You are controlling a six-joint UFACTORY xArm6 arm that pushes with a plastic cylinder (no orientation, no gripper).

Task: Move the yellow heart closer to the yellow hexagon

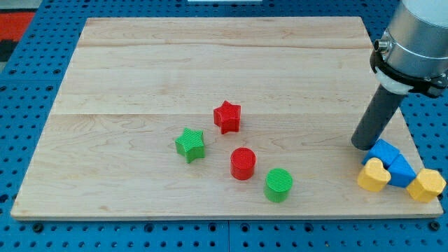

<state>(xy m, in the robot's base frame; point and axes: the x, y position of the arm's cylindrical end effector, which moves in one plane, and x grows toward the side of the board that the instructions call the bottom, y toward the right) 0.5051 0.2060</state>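
The yellow heart (374,175) lies near the board's bottom right corner. The yellow hexagon (426,185) sits further to the view's right at the board's edge. Two blue blocks (384,151) (401,170) lie between and above them, touching both. My tip (363,145) stands on the board just left of the upper blue block and above the yellow heart, close to both.
A red star (227,116), a green star (190,145), a red cylinder (243,163) and a green cylinder (278,185) lie in the middle of the wooden board (140,84). A blue pegboard (28,91) surrounds the board.
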